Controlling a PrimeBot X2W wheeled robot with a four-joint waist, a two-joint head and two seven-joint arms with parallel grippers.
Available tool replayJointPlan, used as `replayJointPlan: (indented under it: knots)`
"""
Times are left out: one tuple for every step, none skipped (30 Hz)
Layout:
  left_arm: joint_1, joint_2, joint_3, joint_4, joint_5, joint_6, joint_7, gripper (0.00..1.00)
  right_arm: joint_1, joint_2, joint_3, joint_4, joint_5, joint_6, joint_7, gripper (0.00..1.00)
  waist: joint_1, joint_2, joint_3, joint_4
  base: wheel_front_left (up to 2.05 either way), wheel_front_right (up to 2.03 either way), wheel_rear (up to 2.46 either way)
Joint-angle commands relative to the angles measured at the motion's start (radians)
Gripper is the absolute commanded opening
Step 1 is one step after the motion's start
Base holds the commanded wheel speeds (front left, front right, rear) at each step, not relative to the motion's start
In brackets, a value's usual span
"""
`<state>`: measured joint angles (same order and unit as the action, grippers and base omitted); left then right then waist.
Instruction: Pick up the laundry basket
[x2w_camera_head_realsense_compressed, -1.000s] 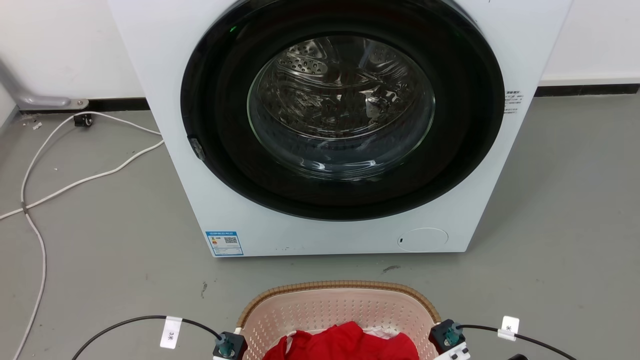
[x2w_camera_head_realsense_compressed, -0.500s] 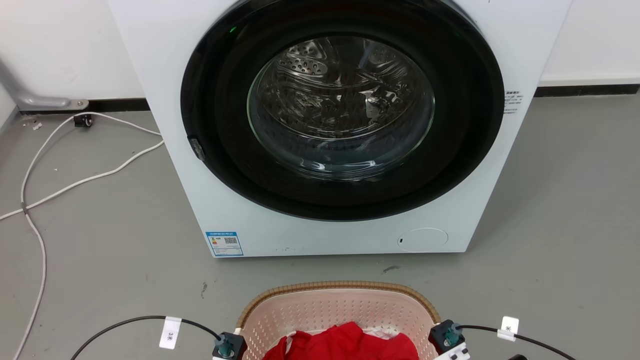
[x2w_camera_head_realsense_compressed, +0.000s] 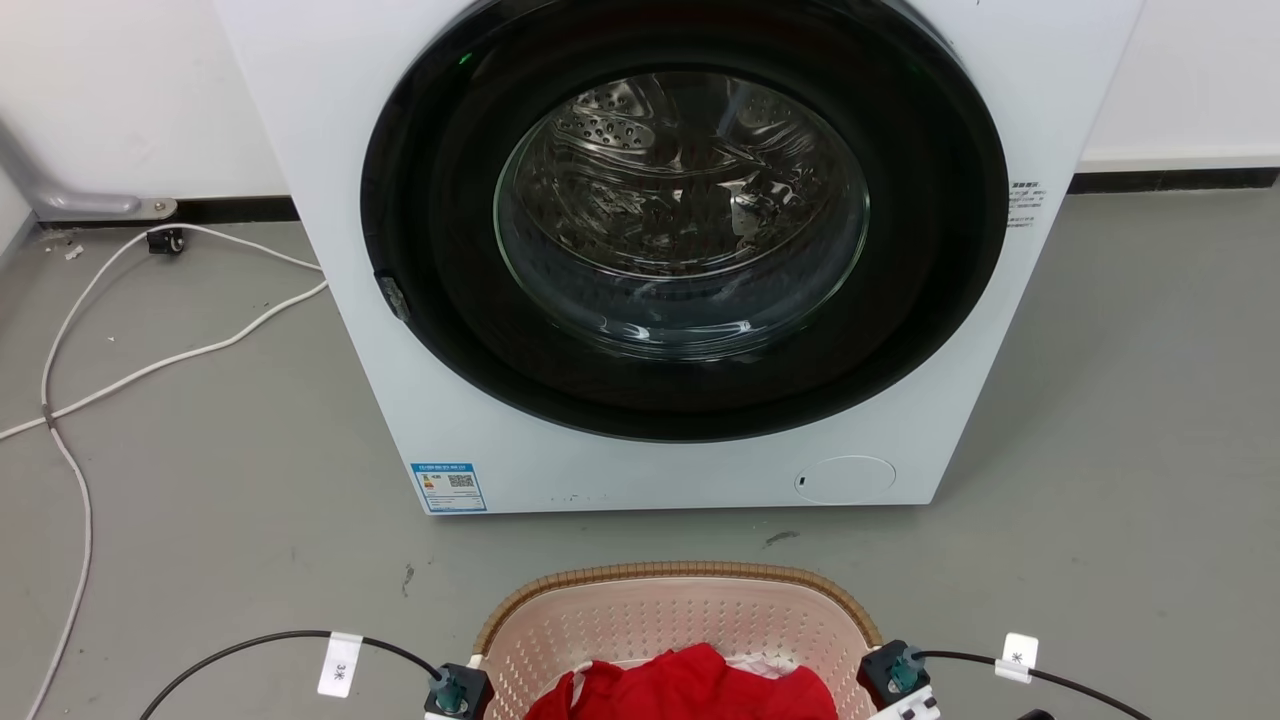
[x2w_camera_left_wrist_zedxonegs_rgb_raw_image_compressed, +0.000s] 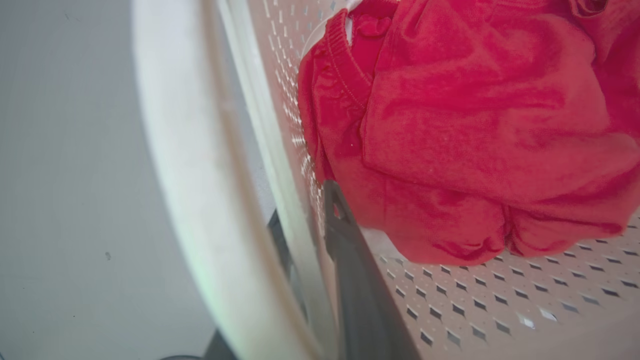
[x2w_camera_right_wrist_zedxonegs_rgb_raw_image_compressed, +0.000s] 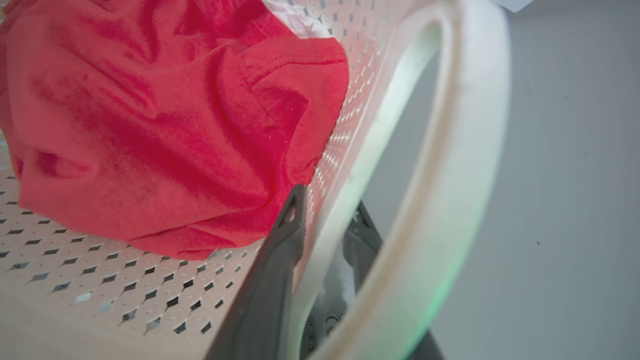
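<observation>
The left gripper (x2w_camera_left_wrist_zedxonegs_rgb_raw_image_compressed: 303, 207) and the right gripper (x2w_camera_right_wrist_zedxonegs_rgb_raw_image_compressed: 328, 202) are pinching opposite side walls of the pale pink-beige perforated plastic laundry basket (x2w_camera_head_realsense_compressed: 680, 615), holding crumpled red cloth (x2w_camera_left_wrist_zedxonegs_rgb_raw_image_compressed: 475, 125).

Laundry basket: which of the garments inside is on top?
The red garment, bunched over the white garment, which only peeks out at its far edge in the laundry basket.

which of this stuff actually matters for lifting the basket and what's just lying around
In the job:
laundry basket
left claw, fingers astride the basket's left wall
right claw, fingers astride its right wall

Just there:
red garment, inside the basket, would ride along
washer, beyond the basket
white cable, on the floor to the left
</observation>
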<state>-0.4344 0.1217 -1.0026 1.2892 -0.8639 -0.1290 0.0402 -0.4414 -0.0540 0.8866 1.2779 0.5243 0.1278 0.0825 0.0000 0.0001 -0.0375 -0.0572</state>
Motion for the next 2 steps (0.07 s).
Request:
replayJointPlan:
  knots:
    - [-0.016,0.005,-0.006,-0.003,0.002,-0.001,-0.008,0.0,0.002,0.007,0.008,-0.001,0.0,0.005,-0.004,0.0,0.0,-0.0001,-0.001,0.0,0.0,0.0,0.0]
    - [-0.016,0.006,-0.007,-0.002,0.0,-0.001,-0.009,0.0,0.003,0.007,0.009,-0.001,0.001,0.005,-0.003,0.0,0.0,-0.0001,-0.001,0.0,0.0,0.0,0.0]
